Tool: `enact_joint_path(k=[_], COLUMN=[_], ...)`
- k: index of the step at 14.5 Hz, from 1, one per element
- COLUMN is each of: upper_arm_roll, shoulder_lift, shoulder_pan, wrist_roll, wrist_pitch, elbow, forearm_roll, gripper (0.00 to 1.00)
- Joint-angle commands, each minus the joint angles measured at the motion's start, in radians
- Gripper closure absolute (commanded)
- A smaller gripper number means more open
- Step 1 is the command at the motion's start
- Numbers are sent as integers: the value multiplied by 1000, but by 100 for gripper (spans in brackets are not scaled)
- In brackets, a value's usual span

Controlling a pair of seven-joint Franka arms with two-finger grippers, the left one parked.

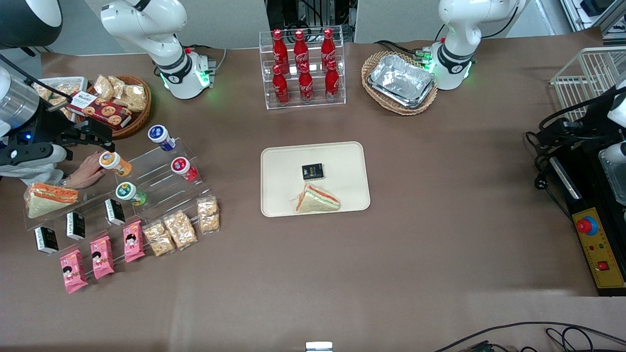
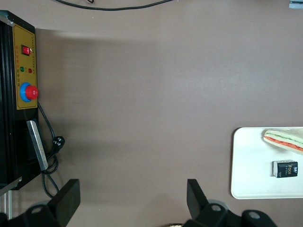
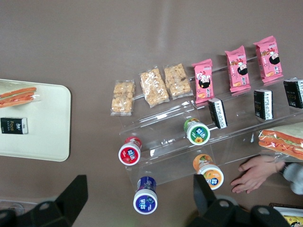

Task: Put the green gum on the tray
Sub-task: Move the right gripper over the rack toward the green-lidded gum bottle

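The green gum [image 1: 129, 192] [image 3: 197, 132] lies on a step of the clear acrylic rack [image 1: 161, 171], lid with green centre facing up. The cream tray [image 1: 342, 156] [image 3: 47, 127] [image 2: 251, 161] sits mid-table, holding a wrapped sandwich [image 1: 318, 199] and a small black box [image 1: 312, 171]. My gripper [image 1: 100, 133] [image 3: 139, 198] hangs high over the rack at the working arm's end of the table. It is open and holds nothing, and the blue-lidded bottle [image 3: 145, 200] shows well below, between its fingers.
A person's hand [image 1: 88, 171] [image 3: 258, 172] rests at the orange-lidded bottle [image 1: 114, 163] on the rack. A red-lidded bottle [image 1: 184, 168], snack packs [image 1: 178, 229], pink packets [image 1: 101, 256] and another sandwich [image 1: 49, 198] are nearby. Cola bottles [image 1: 303, 68] and a foil-tray basket [image 1: 400, 82] stand farther from the camera.
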Motion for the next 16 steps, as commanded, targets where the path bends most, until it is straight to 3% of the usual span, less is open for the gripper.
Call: enact_joint_path(k=[1,9,13,16], upper_arm_roll=[-1,-6,-12,-13], shoulder_lift=[-9,-9,-22,-90], shoulder_pan=[6,0,-5,-10], wrist_roll=[11,-6,-10,-58], wrist_pitch=[-16,-19,-94,-82], elbow=[9,10,3,-59], forearm_roll=[1,-2,-4,-45], gripper=[0,0,0,0])
